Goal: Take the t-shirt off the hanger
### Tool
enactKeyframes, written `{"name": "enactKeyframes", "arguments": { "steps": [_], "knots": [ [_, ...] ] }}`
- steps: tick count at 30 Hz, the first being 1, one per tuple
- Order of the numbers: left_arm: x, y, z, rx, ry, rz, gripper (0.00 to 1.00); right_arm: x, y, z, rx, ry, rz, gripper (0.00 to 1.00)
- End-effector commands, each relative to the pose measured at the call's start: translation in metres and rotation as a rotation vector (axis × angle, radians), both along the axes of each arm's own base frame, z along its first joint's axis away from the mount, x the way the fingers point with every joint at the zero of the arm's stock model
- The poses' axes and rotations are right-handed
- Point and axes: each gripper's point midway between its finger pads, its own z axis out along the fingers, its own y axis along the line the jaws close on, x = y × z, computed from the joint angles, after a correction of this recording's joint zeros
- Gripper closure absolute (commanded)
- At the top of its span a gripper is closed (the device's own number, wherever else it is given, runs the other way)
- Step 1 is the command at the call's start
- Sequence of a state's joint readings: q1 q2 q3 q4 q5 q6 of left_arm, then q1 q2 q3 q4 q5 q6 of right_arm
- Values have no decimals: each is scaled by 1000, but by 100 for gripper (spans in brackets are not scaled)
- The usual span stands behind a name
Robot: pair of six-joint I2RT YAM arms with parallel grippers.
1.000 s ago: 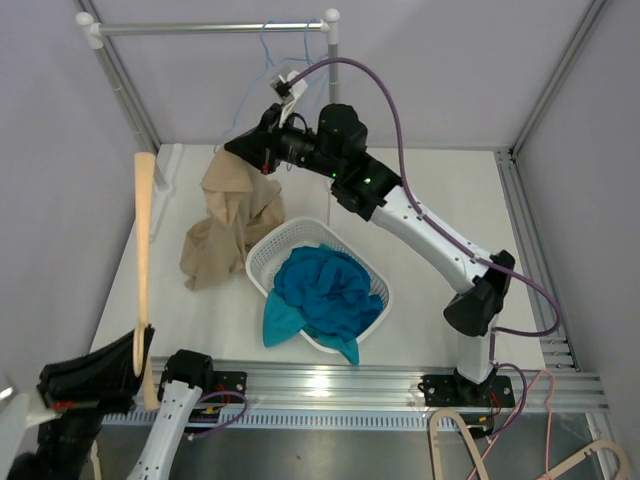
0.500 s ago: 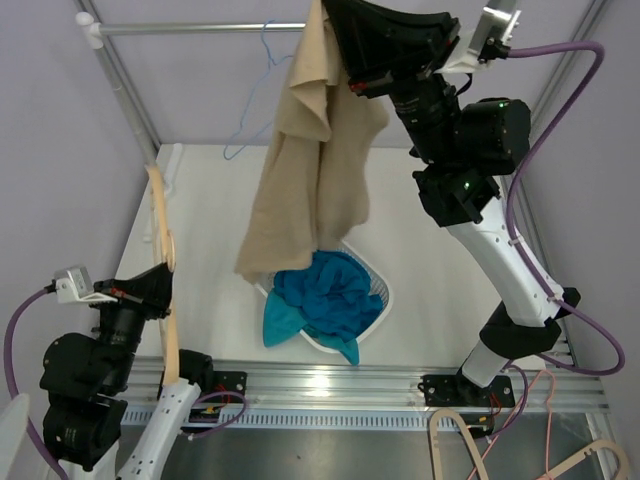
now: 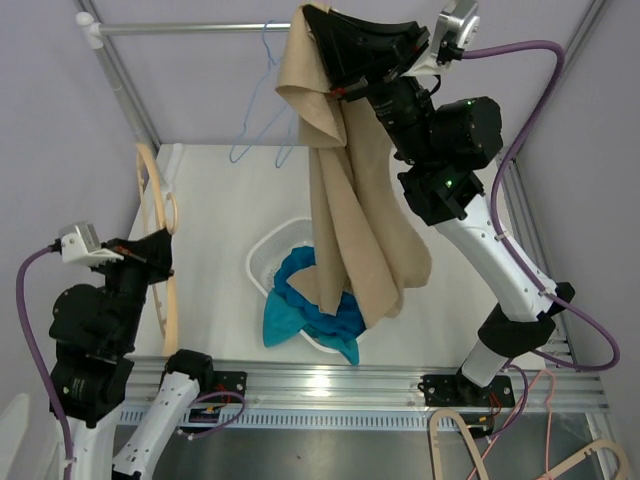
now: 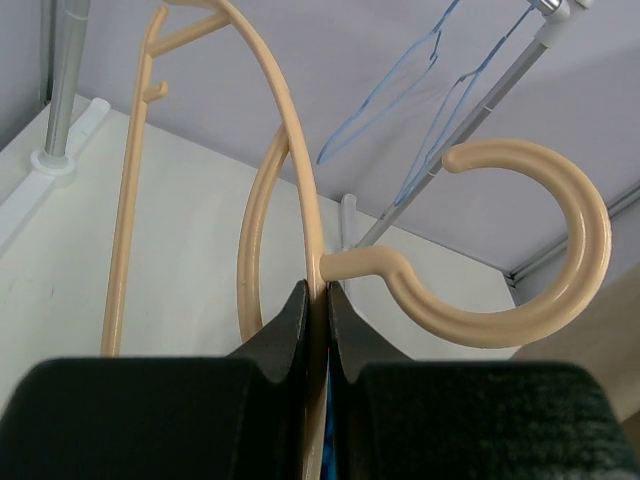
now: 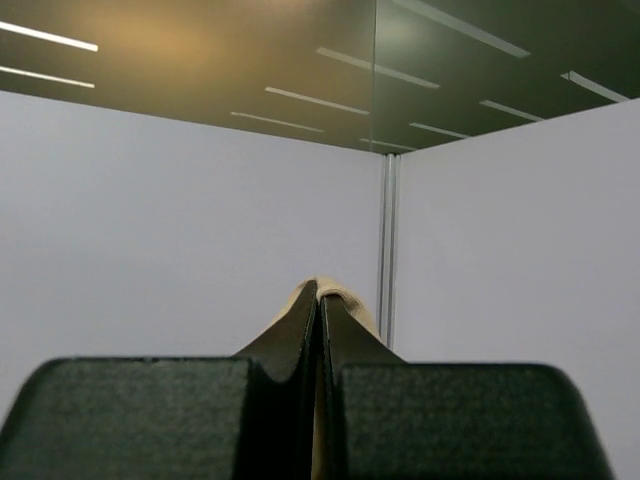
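The beige t-shirt (image 3: 350, 200) hangs free of the hanger from my right gripper (image 3: 318, 30), which is raised high near the rail and shut on a fold of the shirt (image 5: 335, 297). The shirt's lower end dangles over the white basket (image 3: 262, 256). My left gripper (image 3: 160, 262) is shut on the tan plastic hanger (image 3: 160, 230), held upright at the left of the table. In the left wrist view the hanger's hook (image 4: 540, 250) curls right above my left gripper (image 4: 317, 300), and no cloth is on it.
The white basket holds a blue cloth (image 3: 300, 300). Blue wire hangers (image 3: 262, 90) hang on the rail (image 3: 200, 28) at the back. More tan hangers (image 3: 470, 440) lie below the front rail at bottom right.
My right gripper lifted the shirt from the table up to the rail and swung it over the basket. My left arm brought the hanger down and turned it upright.
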State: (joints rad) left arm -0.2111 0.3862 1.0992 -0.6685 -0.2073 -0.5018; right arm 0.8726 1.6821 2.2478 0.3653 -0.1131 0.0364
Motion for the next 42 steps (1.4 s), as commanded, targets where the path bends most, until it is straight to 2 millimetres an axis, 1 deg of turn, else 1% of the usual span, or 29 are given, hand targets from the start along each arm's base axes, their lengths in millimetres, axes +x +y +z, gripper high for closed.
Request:
{"name": "enactKeyframes", "arguments": {
  "steps": [1, 4, 5, 6, 8, 10, 11, 12, 13, 15, 16, 18, 21, 22, 23, 25, 26, 28, 29, 31, 32, 33, 34, 35, 36, 37, 38, 39, 42],
  "knots": [
    [19, 0, 40, 43, -82, 15, 99, -22, -38, 30, 84, -65, -44, 100],
    [29, -5, 54, 68, -99, -2, 99, -27, -40, 32, 74, -69, -36, 100],
    [43, -6, 51, 83, -64, 3, 99, -28, -39, 30, 65, -63, -28, 100],
    [44, -5, 63, 90, -78, 5, 99, -28, -37, 27, 59, -55, -16, 100],
    [64, -2, 62, 100, -30, 11, 99, -29, -36, 21, 49, -36, -6, 100],
    [74, -17, 65, 73, -11, -94, 99, -26, -32, 1, 24, 16, -4, 100],
    [81, -9, 68, 60, -6, -77, 99, -27, -33, -4, 30, 25, -4, 100],
    [93, -19, 62, 32, 26, -148, 99, -26, -31, -23, 2, 58, -3, 100],
    [98, -20, 66, 25, 21, -166, 99, -26, -32, -30, 8, 80, 3, 100],
    [119, -17, 60, 7, 60, -182, 99, -28, -30, -53, -17, 119, 17, 100],
    [123, -15, 70, 9, 47, -177, 99, -29, -27, -61, -25, 150, 29, 100],
    [142, -11, 59, -3, 101, -178, 99, -30, -22, -79, -55, 194, 43, 100],
    [151, -9, 76, 1, 77, -178, 99, -27, -10, -120, -114, 298, 25, 100],
    [162, -8, 71, -6, 100, -184, 99, -22, -2, -148, -171, 349, 16, 100],
    [163, -8, 84, 1, 76, -185, 99, -17, 3, -165, -195, 399, 1, 100],
    [177, -6, 81, -4, 96, -190, 99, -7, 14, -211, -278, 512, -30, 100],
    [177, -7, 99, 0, 63, -202, 99, 2, 21, -257, -340, 599, -52, 100],
    [185, -10, 101, -15, 78, -227, 99, 8, 27, -321, -422, 698, -77, 100],
    [194, -11, 103, -34, 85, -250, 99, 11, 27, -390, -497, 818, -95, 100],
    [198, -14, 120, -32, 50, -272, 99, 16, 15, -458, -542, 972, -154, 100],
    [209, -15, 116, -50, 69, -284, 99, 11, 6, -509, -608, 1053, -174, 100],
    [214, -15, 114, -58, 76, -293, 99, 9, 2, -528, -605, 1114, -169, 100],
    [213, -16, 129, -58, 47, -305, 99, 4, -2, -545, -634, 1151, -176, 100],
    [229, -16, 120, -96, 80, -321, 99, 1, -7, -558, -653, 1181, -188, 100],
    [232, -20, 119, -113, 88, -359, 99, -1, -9, -573, -684, 1211, -201, 100],
    [233, -22, 130, -124, 67, -377, 99, -6, -13, -589, -743, 1253, -212, 100],
    [238, -24, 132, -152, 68, -397, 99, -8, -12, -600, -784, 1276, -221, 100],
    [250, -23, 127, -164, 81, -404, 99, -13, -13, -631, -885, 1330, -244, 100],
    [267, -17, 127, -179, 76, -385, 99, -27, -11, -674, -1106, 1386, -277, 100]
  ]
}}
